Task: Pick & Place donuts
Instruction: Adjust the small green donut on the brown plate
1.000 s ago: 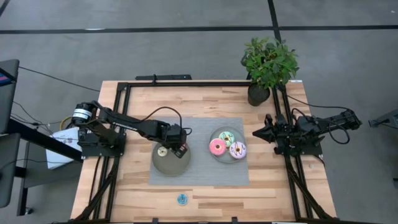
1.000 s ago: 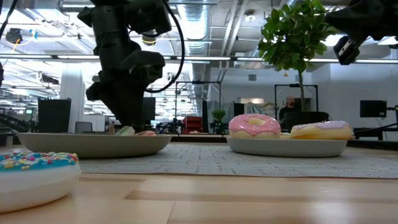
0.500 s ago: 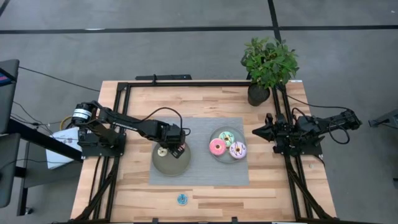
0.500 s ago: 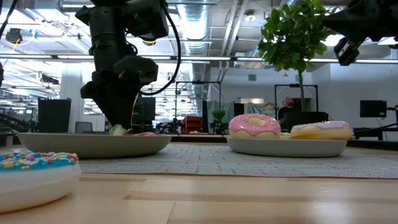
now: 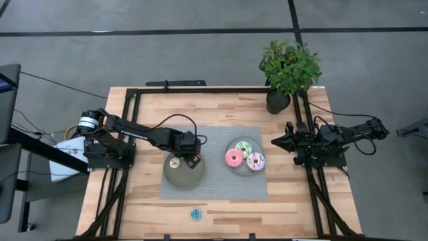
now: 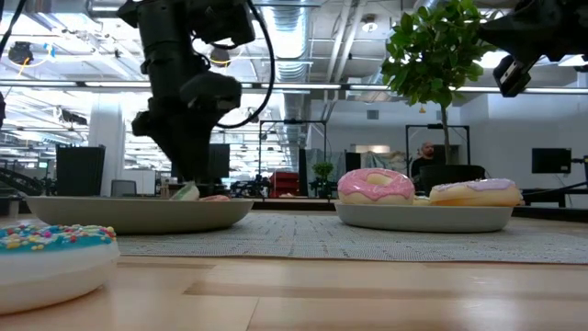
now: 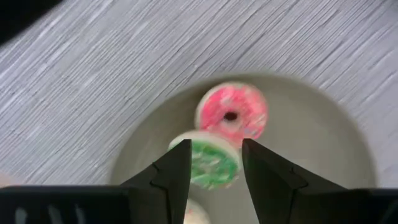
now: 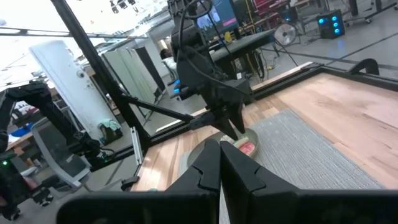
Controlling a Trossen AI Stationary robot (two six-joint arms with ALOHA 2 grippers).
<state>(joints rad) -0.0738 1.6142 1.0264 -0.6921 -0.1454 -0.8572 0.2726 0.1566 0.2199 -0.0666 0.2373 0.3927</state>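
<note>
My left gripper (image 5: 192,159) is open and points down over the left grey-green plate (image 5: 184,182). Its fingers stand on either side of the tiny green donut (image 7: 211,163), which leans tilted on the plate (image 7: 311,149). The tiny red donut (image 7: 231,114) and the cream one (image 5: 174,163) lie flat beside it. The pink (image 5: 234,158), green-white (image 5: 243,146) and white-purple (image 5: 256,161) donuts sit on the right plate (image 5: 245,173). A tiny blue donut (image 5: 195,214) lies on the wood near the table's near edge. My right gripper (image 5: 275,142) waits shut at the table's right side. My left gripper comes from above, pointing down, with its fingers (image 7: 180,168) on either side of the tiny green donut's icing. The donut's lower edge rests on the plate. I cannot tell whether the fingers touch it.
A grey mat (image 5: 214,187) lies under both plates. A potted plant (image 5: 289,67) stands at the far right corner. Black frame rails run along the table's left, right and far sides. In the low view the blue donut (image 6: 50,257) lies close to the camera.
My left gripper has swayed a little toward the table's left over the left plate and come back. The green donut under it has shifted left and back with it. The other donuts and the right arm have kept still.
</note>
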